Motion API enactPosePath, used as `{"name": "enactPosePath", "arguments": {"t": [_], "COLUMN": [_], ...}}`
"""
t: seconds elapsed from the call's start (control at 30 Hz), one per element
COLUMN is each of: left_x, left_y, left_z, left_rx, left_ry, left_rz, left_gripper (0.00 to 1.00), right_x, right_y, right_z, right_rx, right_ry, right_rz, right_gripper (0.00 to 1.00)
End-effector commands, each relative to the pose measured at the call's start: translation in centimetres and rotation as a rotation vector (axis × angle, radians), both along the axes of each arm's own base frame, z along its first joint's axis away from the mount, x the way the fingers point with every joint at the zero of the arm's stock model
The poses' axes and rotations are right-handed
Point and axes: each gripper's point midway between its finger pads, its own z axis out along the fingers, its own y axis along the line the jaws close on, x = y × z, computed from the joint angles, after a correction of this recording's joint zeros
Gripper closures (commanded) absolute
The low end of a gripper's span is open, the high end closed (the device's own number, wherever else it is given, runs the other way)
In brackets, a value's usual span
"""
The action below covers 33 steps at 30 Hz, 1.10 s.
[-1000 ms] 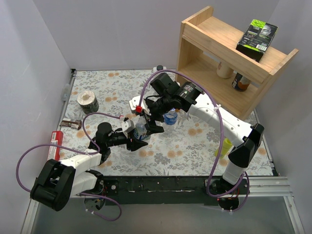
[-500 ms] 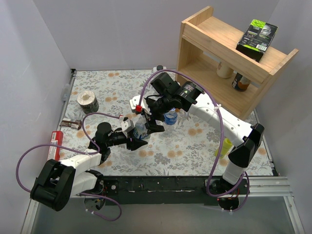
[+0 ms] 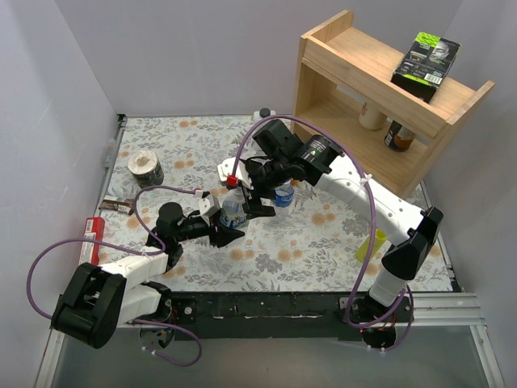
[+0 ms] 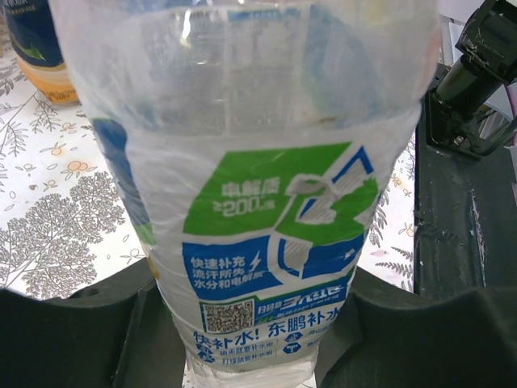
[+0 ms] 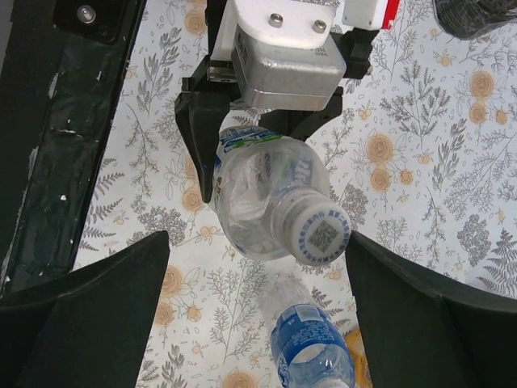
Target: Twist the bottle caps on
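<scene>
From above, the left pincer (image 3: 226,232) pinches a small clear plastic bottle with a blue-and-green label (image 3: 233,212) over the floral tabletop (image 3: 323,242), the right pincer (image 3: 258,198) spread wide beside its top, a second blue-labelled bottle (image 3: 283,195) just behind. The left wrist view shows black fingers (image 4: 73,339) clamped on that bottle's lower part, an orange drink bottle (image 4: 40,48) beyond. The right wrist view shows a whitish round screw cap (image 5: 315,234) on its neck, between the gaping right jaws, untouched.

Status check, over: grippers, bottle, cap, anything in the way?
Left gripper shut on clear bottle, held tilted. Right gripper open, fingers either side of its white cap, not gripping. Blue-labelled bottle stands close by; contact not evident.
</scene>
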Motion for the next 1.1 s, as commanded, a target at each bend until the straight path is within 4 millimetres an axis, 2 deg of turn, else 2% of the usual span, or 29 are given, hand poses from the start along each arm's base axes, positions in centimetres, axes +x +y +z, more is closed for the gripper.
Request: {"name": "enactPosePath", "arguments": {"t": [0.0,0.1,0.2,0.27,0.37,0.4,0.53,0.6,0.7,0.87,1.07], "left_x": [1.8,2.0,2.0,1.9,1.4,1.2,0.7,0.6,0.6,0.9,1.2], "left_y": [0.6,0.8,0.8,0.8,0.5,0.5,0.4,0.3,0.3,0.1,0.0], "left_z": [1.4,1.2,1.0,1.1,1.0,0.8,0.5,0.5,0.7,1.5,2.1], "left_rx": [-0.029,-0.028,-0.023,-0.02,-0.004,0.01,0.037,0.042,0.04,0.033,0.027], "left_ry": [-0.02,-0.014,-0.008,-0.015,-0.029,-0.033,-0.045,-0.049,-0.056,-0.079,-0.103], "left_rz": [0.081,0.095,0.098,0.091,0.038,0.025,-0.022,-0.034,-0.038,-0.046,-0.045], "left_gripper": [1.0,1.0,1.0,1.0,1.0,1.0,1.0,1.0,1.0,1.0,1.0], "right_x": [-2.5,-3.2,-3.7,-3.5,-1.4,-0.5,2.5,2.7,1.6,-0.1,-0.4], "right_y": [-2.9,-3.8,-4.3,-4.3,-3.5,-2.8,0.1,0.7,1.6,2.3,2.1], "right_z": [0.5,0.6,0.8,0.7,1.6,3.0,5.5,5.9,5.7,3.8,2.3], "right_rx": [-0.061,-0.081,-0.09,-0.095,-0.055,-0.011,0.109,0.143,0.181,0.158,0.114], "right_ry": [0.061,0.075,0.086,0.088,0.06,0.031,-0.054,-0.052,-0.025,0.034,0.06], "right_rz": [-0.007,-0.002,0.013,0.014,-0.037,-0.051,-0.088,-0.09,-0.019,0.04,0.052], "right_gripper": [0.06,0.09,0.16,0.19,0.21,0.2,0.12,0.08,0.05,0.05,0.05]}}
